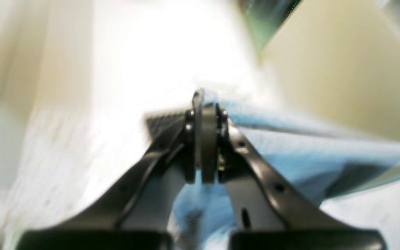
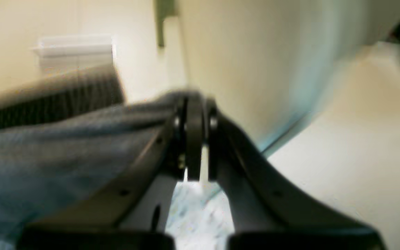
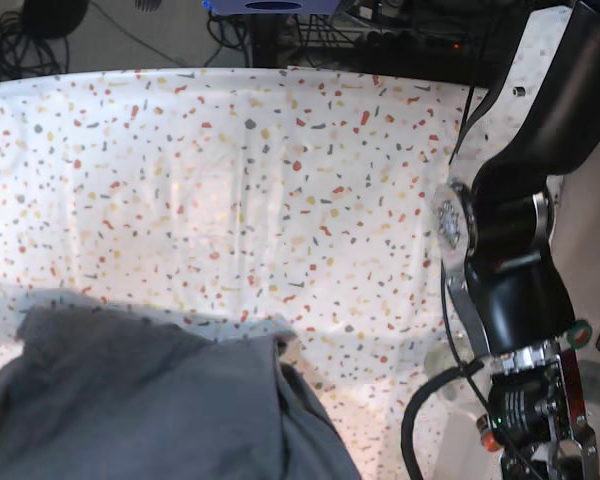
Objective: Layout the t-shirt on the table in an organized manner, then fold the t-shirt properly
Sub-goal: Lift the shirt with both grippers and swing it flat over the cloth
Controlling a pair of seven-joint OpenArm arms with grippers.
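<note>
The heather-grey t-shirt [image 3: 150,400] hangs bunched and lifted at the bottom left of the base view, above the speckled table [image 3: 280,180]. In the left wrist view my left gripper [image 1: 205,104] is shut on an edge of the t-shirt [image 1: 307,156], which stretches away to the right. The right wrist view shows my right gripper [image 2: 193,100] shut on the t-shirt [image 2: 47,149], whose cloth trails off to the left. Both wrist views are blurred. Neither gripper's fingertips show in the base view; only the left arm [image 3: 500,260] stands at the right.
Cables and dark equipment [image 3: 380,30] lie beyond the table's far edge. A white box [image 2: 75,48] stands in the background of the right wrist view. The left arm's wrist and cable [image 3: 530,420] fill the base view's bottom right corner.
</note>
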